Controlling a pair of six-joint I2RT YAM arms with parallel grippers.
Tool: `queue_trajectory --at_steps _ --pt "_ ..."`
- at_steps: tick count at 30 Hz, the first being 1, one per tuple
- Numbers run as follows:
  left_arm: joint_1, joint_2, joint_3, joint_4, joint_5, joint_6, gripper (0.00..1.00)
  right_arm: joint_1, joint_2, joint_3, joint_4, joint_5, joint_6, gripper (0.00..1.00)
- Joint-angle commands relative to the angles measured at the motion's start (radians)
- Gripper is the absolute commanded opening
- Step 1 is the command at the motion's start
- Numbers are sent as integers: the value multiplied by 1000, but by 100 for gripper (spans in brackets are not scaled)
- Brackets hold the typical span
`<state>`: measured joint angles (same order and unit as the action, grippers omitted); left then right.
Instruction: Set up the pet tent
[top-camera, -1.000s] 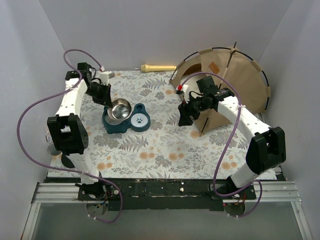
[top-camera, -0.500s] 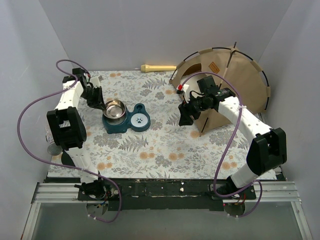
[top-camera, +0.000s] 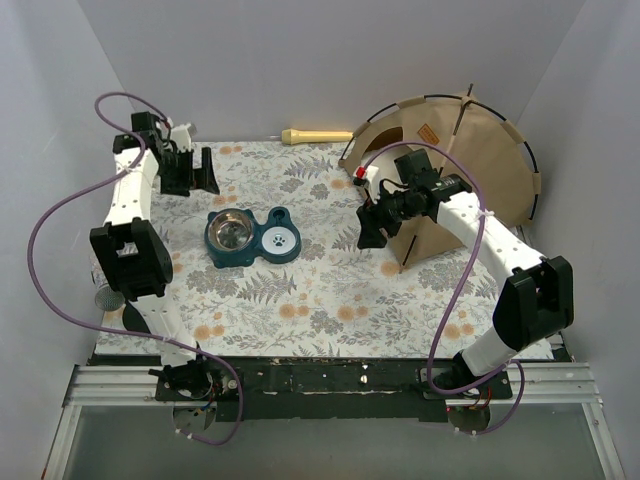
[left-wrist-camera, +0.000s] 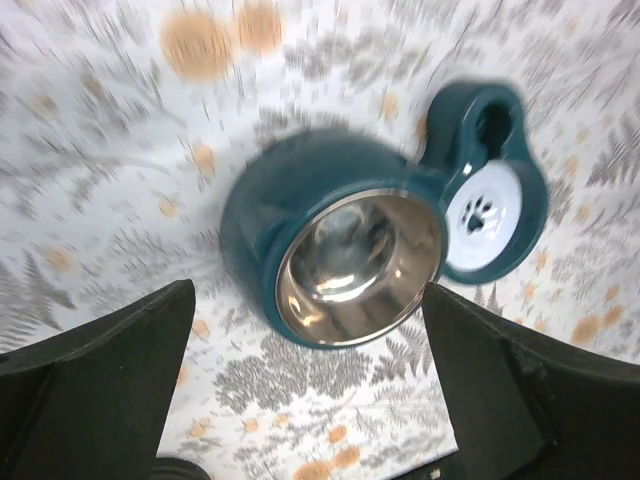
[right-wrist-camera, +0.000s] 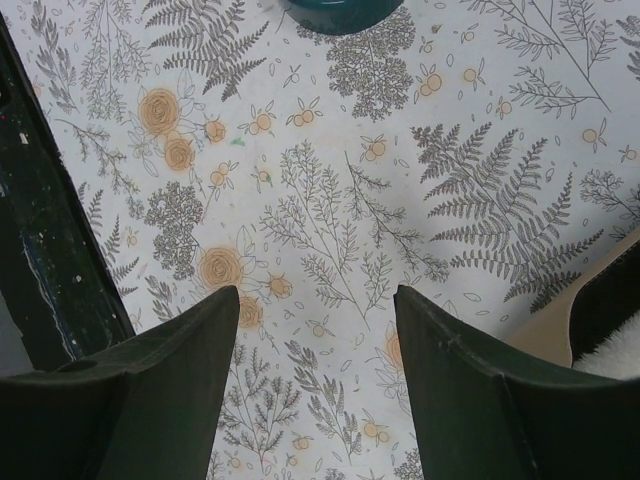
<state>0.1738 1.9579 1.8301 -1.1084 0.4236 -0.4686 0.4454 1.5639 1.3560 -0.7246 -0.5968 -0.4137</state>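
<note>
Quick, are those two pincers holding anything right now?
Left pincer: open, holding nothing.
Right pincer: open, holding nothing.

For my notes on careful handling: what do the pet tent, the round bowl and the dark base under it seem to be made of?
Pet tent: a tan, matte sheet that holds a smooth arc, so probably fabric, perhaps stiffened; the weave is too small to see.
Bowl: polished metal, likely steel, because it mirrors the light.
Base: teal, smooth and slightly glossy, probably moulded plastic.

One pet tent (top-camera: 488, 160), one feeder (top-camera: 275, 240), one stick (top-camera: 315, 135)
</note>
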Motion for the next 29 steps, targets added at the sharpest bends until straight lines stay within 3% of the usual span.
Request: queue_trajectory --at_steps 1,5,12,15,20,29 --pt "0 -59 184 -74 38 11 98 1 -13 60 16 12 6 72" --pt "-2 -34 282 -94 5 -37 98 -8 -8 121 27 52 3 74" --pt "-39 -82 328 -64 -25 -19 98 -85 -22 230 109 127 104 84" --pt "-106 -138 264 -9 -83 -33 98 -135 -71 207 184 158 188 88" --pt "-279 -272 28 154 -223 -71 98 -157 -214 37 339 301 302 89" --pt "-287 -398 -143 291 -172 -174 98 -160 -375 -153 399 354 305 90"
